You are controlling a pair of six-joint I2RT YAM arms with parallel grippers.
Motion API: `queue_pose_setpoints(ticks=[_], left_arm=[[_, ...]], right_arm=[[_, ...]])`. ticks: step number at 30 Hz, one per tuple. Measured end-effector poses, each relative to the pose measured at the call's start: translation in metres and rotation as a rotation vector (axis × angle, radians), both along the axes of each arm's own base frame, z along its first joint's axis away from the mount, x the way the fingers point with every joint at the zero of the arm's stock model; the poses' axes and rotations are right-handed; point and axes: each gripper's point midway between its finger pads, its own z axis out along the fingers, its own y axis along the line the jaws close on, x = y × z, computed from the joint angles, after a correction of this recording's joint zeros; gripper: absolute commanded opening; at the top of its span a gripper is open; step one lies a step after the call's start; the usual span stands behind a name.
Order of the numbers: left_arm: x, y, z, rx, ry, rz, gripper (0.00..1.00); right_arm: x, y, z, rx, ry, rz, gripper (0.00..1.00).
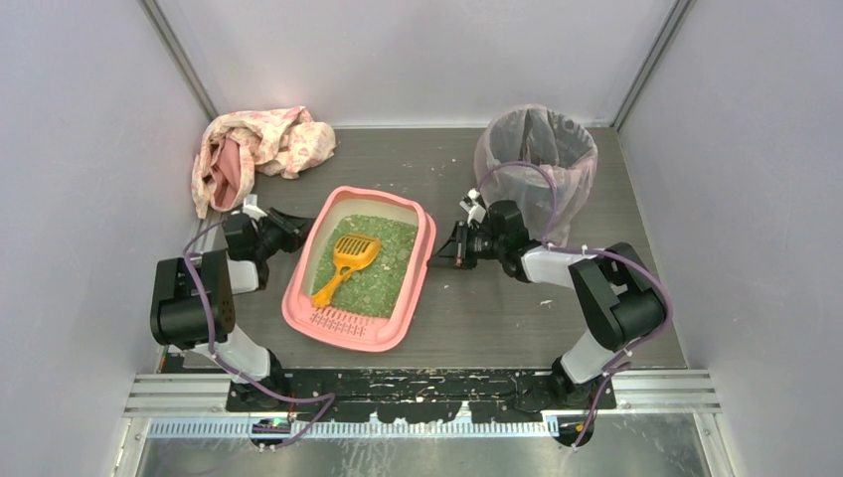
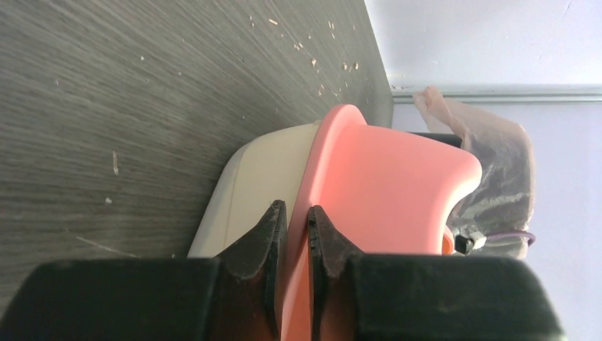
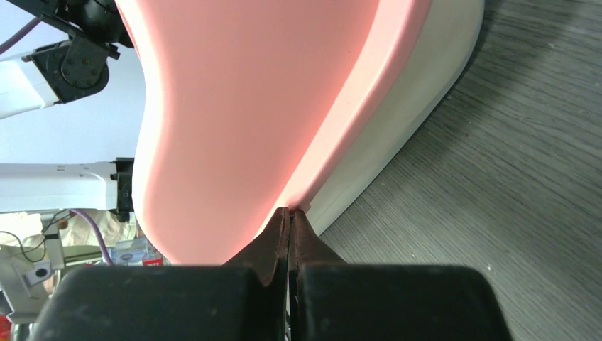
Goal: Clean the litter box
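Observation:
The pink litter box (image 1: 298, 290) sits mid-table with green granules and an orange scoop (image 1: 348, 260) lying inside. My left gripper (image 1: 296, 231) is at its left rim. In the left wrist view the gripper (image 2: 297, 213) is shut on the pink rim (image 2: 383, 185), which runs between the two fingers. My right gripper (image 1: 440, 254) is at the box's right rim. In the right wrist view the gripper (image 3: 291, 212) has its jaws almost together, the tips pinching the rim's lower edge (image 3: 241, 121) where it meets the cream base (image 3: 412, 106).
A dark round bin (image 1: 537, 159) lined with a translucent pinkish bag stands at the back right, and also shows in the left wrist view (image 2: 497, 170). A crumpled pink floral cloth (image 1: 253, 149) lies at the back left. White walls enclose the table on three sides.

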Motion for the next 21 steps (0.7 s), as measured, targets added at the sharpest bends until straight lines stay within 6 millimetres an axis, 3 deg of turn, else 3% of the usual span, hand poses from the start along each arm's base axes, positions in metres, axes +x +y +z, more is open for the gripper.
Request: queue_pose_setpoints(ticks=[8, 15, 18, 21], left_arm=[[0.015, 0.002, 0.0, 0.014, -0.013, 0.019, 0.09], [0.017, 0.0, 0.0, 0.016, -0.016, 0.017, 0.09], [0.014, -0.007, 0.0, 0.01, -0.012, -0.01, 0.09], [0.009, -0.018, 0.0, -0.002, -0.003, -0.05, 0.08]], right_arm=[[0.001, 0.006, -0.001, 0.016, 0.025, 0.039, 0.03], [-0.001, 0.003, -0.002, -0.032, -0.007, 0.01, 0.27], [-0.005, -0.003, -0.003, -0.099, -0.039, -0.021, 0.44], [-0.012, -0.016, -0.008, -0.185, -0.058, -0.061, 0.52]])
